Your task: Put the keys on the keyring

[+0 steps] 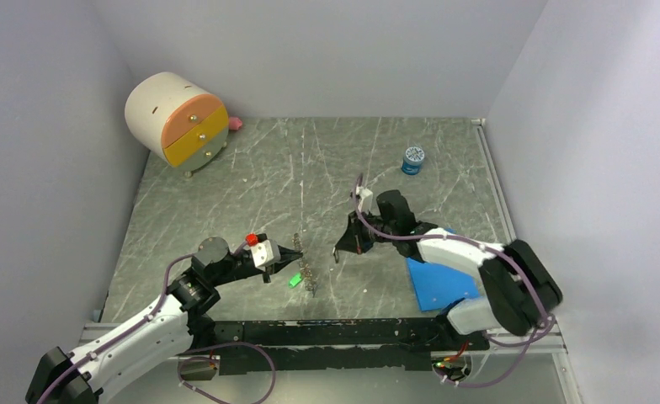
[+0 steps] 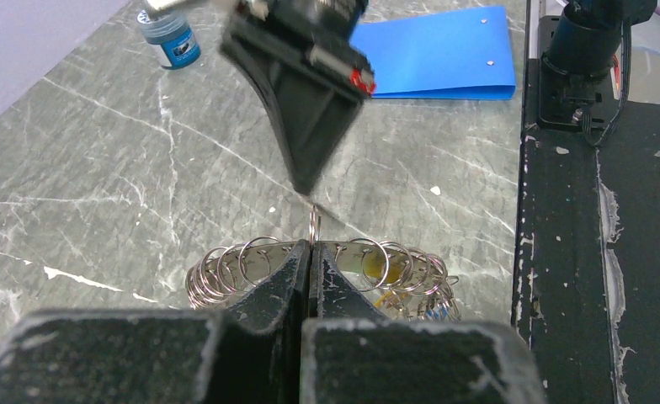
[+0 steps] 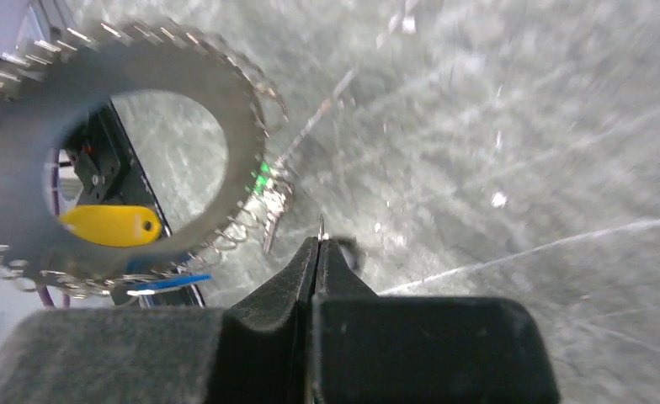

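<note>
The keyring (image 2: 251, 268) is pinched between the pressed-together fingers of the left gripper (image 2: 310, 252), well above the table (image 1: 226, 185) near its front edge. Its small wire loops fan out to both sides. The right gripper (image 2: 304, 183), also closed, points down at it, with one small loop (image 2: 314, 225) at its tip. Only the right wrist view shows the hoop's open round, blurred, with a yellow key (image 3: 112, 225) and a blue key (image 3: 171, 282). The overhead view adds a green key (image 1: 294, 280) beside it. A blue jar (image 1: 412, 160) and a blue sheet (image 1: 440, 282) lie well apart.

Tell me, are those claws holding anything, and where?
Left gripper pinches the keyring by its rim. Right gripper is shut; whether it grips anything is unclear.
</note>
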Tool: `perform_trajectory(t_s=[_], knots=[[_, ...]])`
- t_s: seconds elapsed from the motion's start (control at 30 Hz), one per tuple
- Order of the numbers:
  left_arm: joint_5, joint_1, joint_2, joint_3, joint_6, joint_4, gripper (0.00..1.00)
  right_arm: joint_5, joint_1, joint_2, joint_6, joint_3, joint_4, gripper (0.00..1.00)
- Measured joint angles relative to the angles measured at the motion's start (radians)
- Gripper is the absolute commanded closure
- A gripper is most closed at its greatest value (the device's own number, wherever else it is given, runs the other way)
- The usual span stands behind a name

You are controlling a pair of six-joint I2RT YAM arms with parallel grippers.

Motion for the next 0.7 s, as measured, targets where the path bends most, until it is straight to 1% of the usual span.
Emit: perform_trajectory(t_s=[0.17, 0.4, 0.57, 0.7], knots=[[0.000, 0.000, 0.003, 0.000, 0.000, -0.004, 0.97, 0.099, 0.000, -0.169, -0.095, 0.066, -0.086, 1.00], [0.000, 0.000, 0.019, 0.002, 0.010, -0.011, 0.97, 0.251, -0.002, -0.288, -0.132, 0.090, -0.158, 1.00], [0.005, 0.000, 0.034, 0.006, 0.027, -0.013, 0.97, 0.257, -0.014, -0.313, -0.150, 0.105, -0.214, 1.00], [0.019, 0.000, 0.042, 0.008, 0.039, -0.014, 0.97, 0.184, -0.019, -0.317, -0.193, 0.140, -0.261, 1.00]])
